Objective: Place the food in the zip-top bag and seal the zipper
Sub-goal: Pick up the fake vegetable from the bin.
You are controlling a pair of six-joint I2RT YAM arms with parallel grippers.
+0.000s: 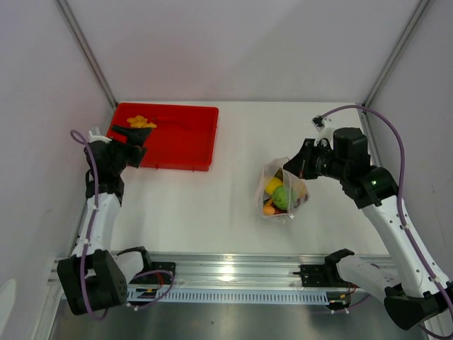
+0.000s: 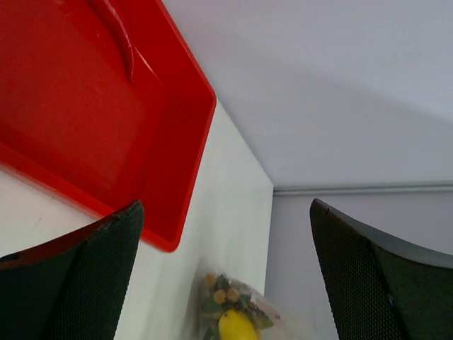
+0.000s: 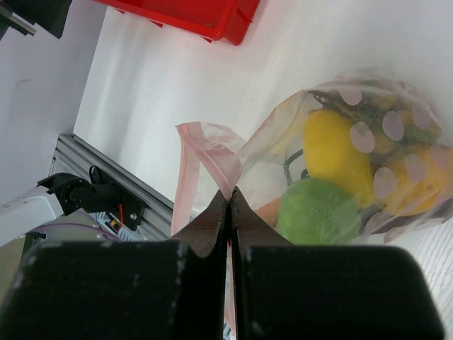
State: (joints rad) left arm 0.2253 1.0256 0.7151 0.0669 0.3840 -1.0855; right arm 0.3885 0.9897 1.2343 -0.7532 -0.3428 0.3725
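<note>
The zip-top bag [image 1: 283,191] lies on the white table right of centre, with a yellow lemon [image 1: 274,185], a green lime [image 1: 284,197] and orange pieces inside. My right gripper [image 1: 291,167] is shut on the bag's pink zipper [image 3: 212,152] and holds the mouth edge up. The right wrist view shows the bag [image 3: 368,134], lemon [image 3: 333,152] and lime [image 3: 315,216] just past my pinched right gripper [image 3: 231,193]. My left gripper [image 1: 129,136] is open and empty over the red tray [image 1: 184,134]. A yellow food piece [image 1: 140,122] lies in the tray beside it.
The red tray [image 2: 85,127] fills the left wrist view's left side, between my open left gripper [image 2: 225,205]; the bag [image 2: 237,315] shows far off. White walls close in the table on three sides. A metal rail [image 1: 233,273] runs along the near edge.
</note>
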